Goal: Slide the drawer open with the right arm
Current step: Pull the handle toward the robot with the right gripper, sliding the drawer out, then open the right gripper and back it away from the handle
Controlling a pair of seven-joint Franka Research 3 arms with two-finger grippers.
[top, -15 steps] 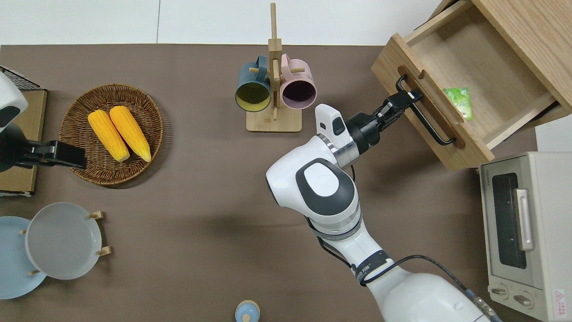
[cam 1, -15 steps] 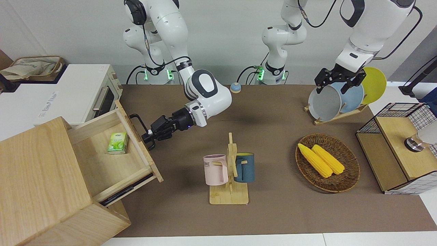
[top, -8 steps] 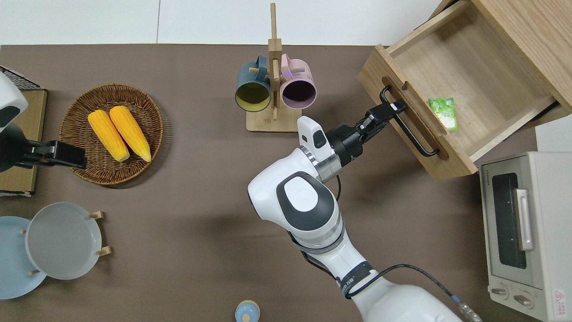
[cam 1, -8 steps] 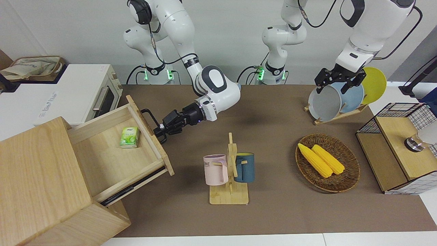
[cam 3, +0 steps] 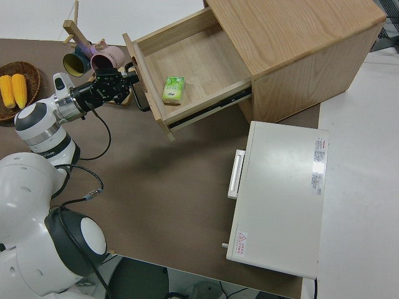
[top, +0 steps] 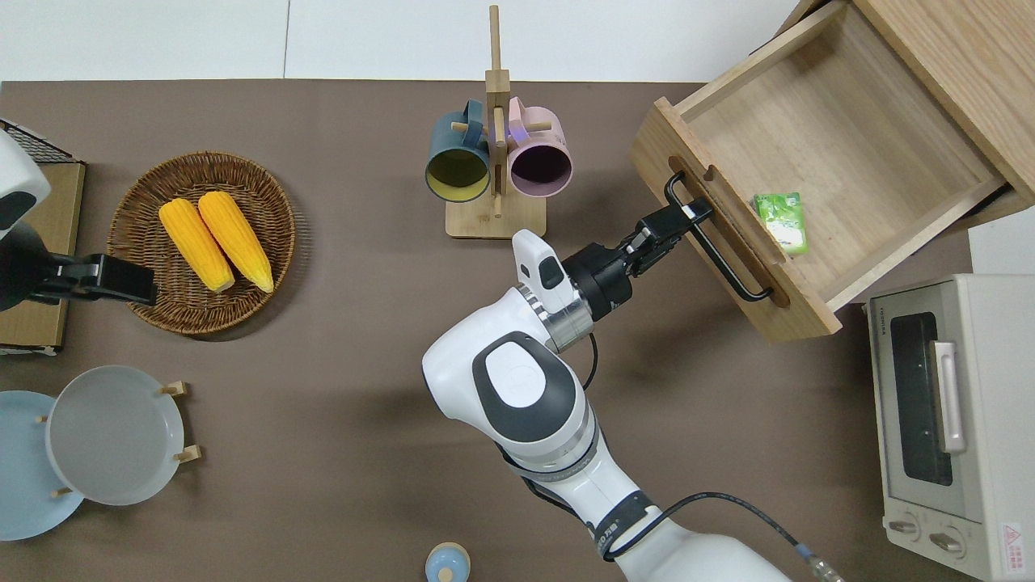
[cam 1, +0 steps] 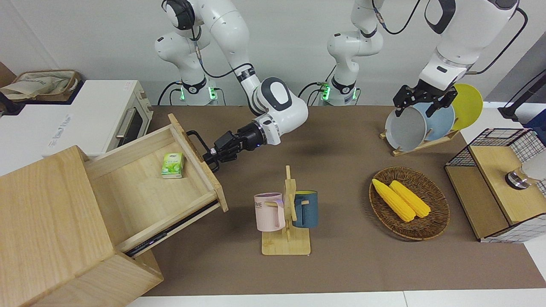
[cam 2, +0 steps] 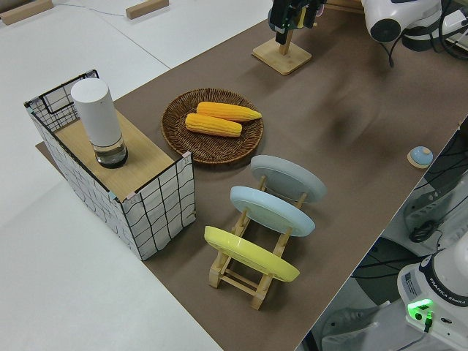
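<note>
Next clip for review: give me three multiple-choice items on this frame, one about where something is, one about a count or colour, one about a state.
1. Where does the green packet lie?
A. in the wicker basket
B. inside the drawer
C. on the toaster oven

2. How many corn cobs are in the wicker basket?
A. one
B. two
C. four

3. What is the right tool doing?
A. closed on the drawer's black handle
B. hovering open over the mugs
C. holding a plate

Answers:
1 B: the packet rests on the floor of the drawer, just inside its front panel.
2 B: two yellow cobs lie side by side in the basket.
3 A: the overhead view shows the tool clamped on the black handle of the pulled-out drawer. The left arm is parked.
</note>
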